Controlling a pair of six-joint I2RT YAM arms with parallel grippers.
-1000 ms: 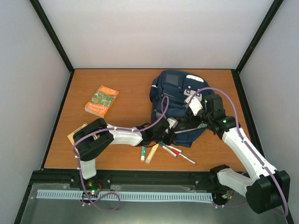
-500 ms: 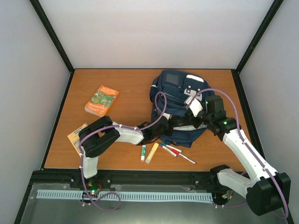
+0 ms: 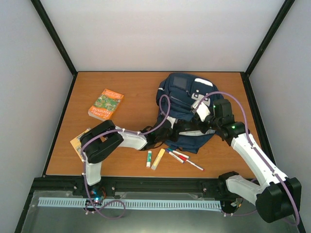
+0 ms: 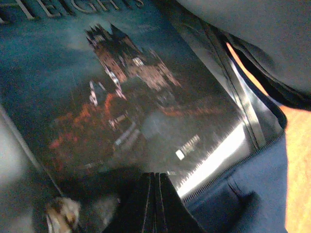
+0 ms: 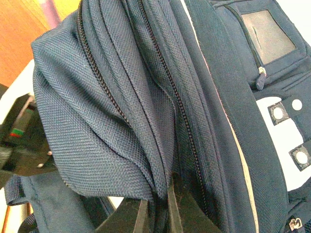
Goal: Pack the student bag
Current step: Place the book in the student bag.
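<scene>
The student bag [image 3: 182, 97], navy with a white patch, lies at the back right of the table. In the right wrist view my right gripper [image 5: 158, 206] is shut on a fold of its fabric [image 5: 121, 97] beside a zipper, holding the opening up. My left gripper [image 4: 155, 187] is inside the bag's mouth, its fingers pressed together with nothing between them. Its tips sit at the lower edge of a dark-covered book [image 4: 112, 92] with a castle picture, which lies inside the bag. From above, the left wrist [image 3: 163, 132] disappears under the lifted fabric.
A green and orange book [image 3: 106, 104] lies at the table's left. Another flat item [image 3: 78, 141] shows under the left arm's elbow. Several markers [image 3: 184, 159], a small glue stick [image 3: 149, 158] and a yellow stick [image 3: 158, 158] lie near the front edge.
The left arm's elbow has shifted slightly and its wrist has pushed a little further under the bag's lifted fabric. The right gripper keeps its hold on the fabric.
</scene>
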